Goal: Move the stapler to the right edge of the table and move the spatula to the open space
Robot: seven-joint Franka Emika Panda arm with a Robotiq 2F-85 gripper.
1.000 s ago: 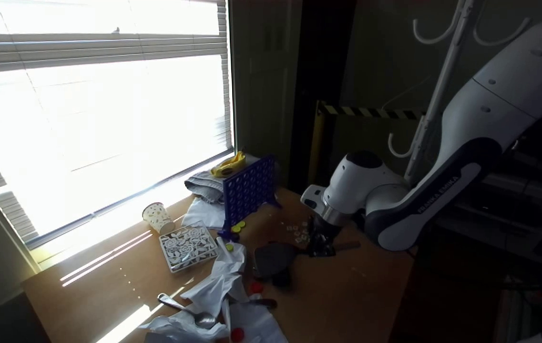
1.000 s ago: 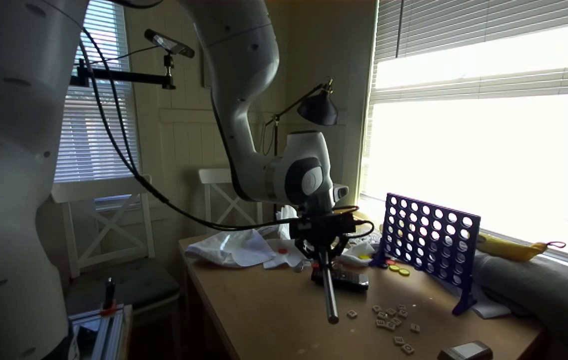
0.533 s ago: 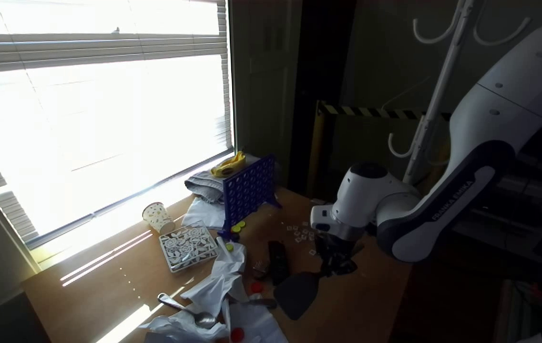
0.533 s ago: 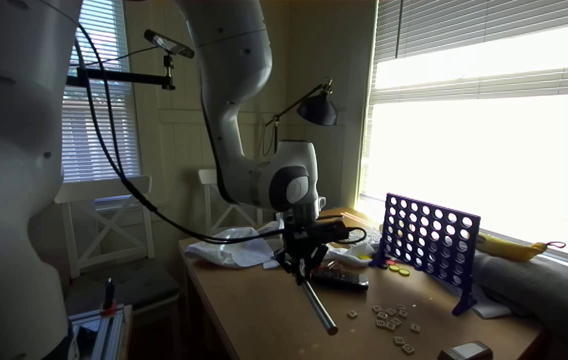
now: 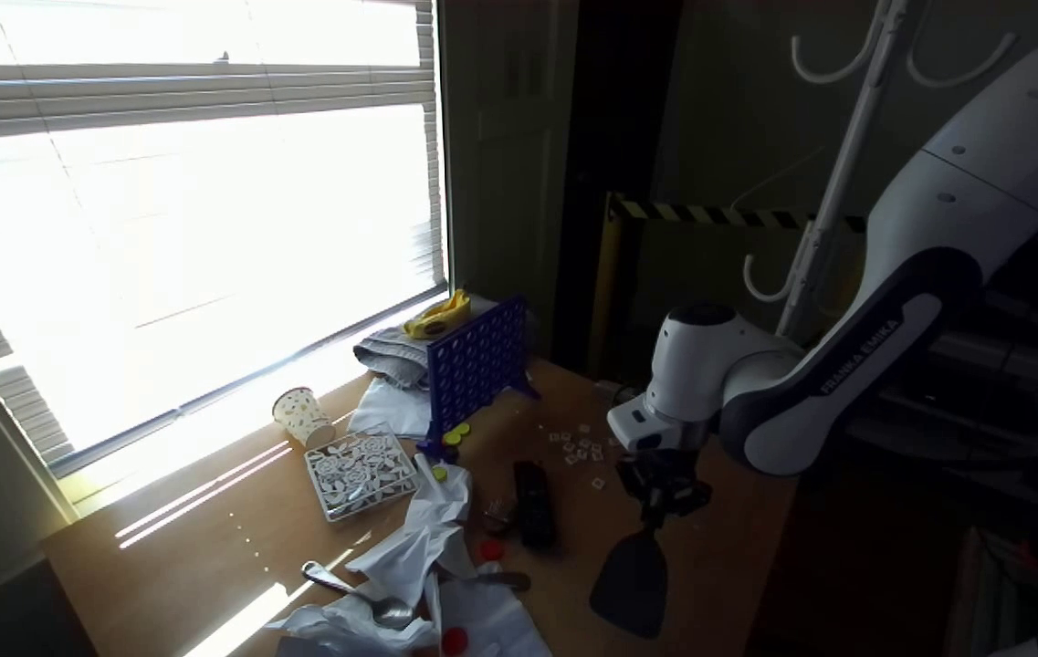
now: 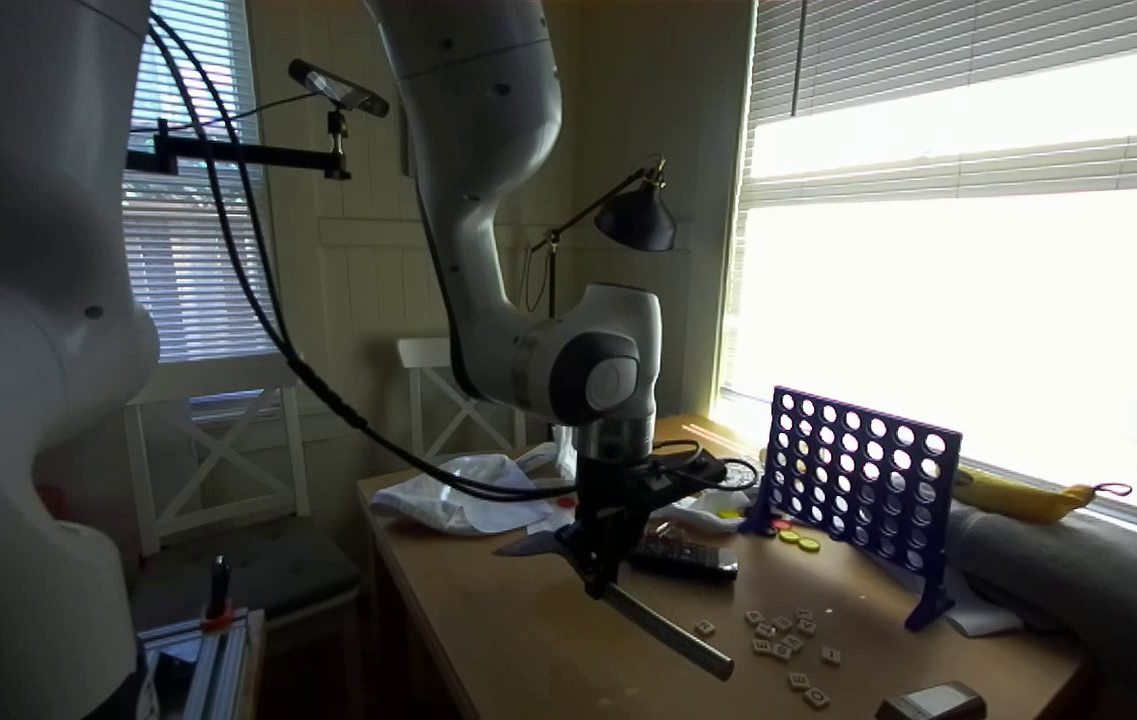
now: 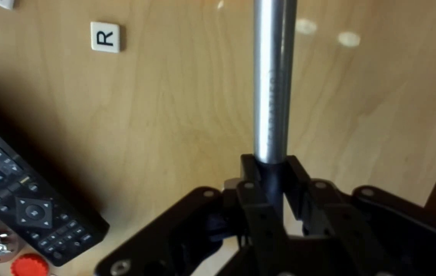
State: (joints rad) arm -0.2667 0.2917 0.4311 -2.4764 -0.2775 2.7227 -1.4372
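Wrist view: the spatula (image 7: 274, 84) is pointing toward twelve o'clock, the gripper (image 7: 272, 166) clenching it. In an exterior view, the blade (image 5: 632, 584) is swinging from beside the remote (image 5: 534, 505) to its four o'clock, presumably seeking open space.

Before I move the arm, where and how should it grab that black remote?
Across the middle, likely best from straight above, pinching both long sides: the remote lies flat, buttons up, long and narrow. The gripper holds the spatula, so it should let go first.
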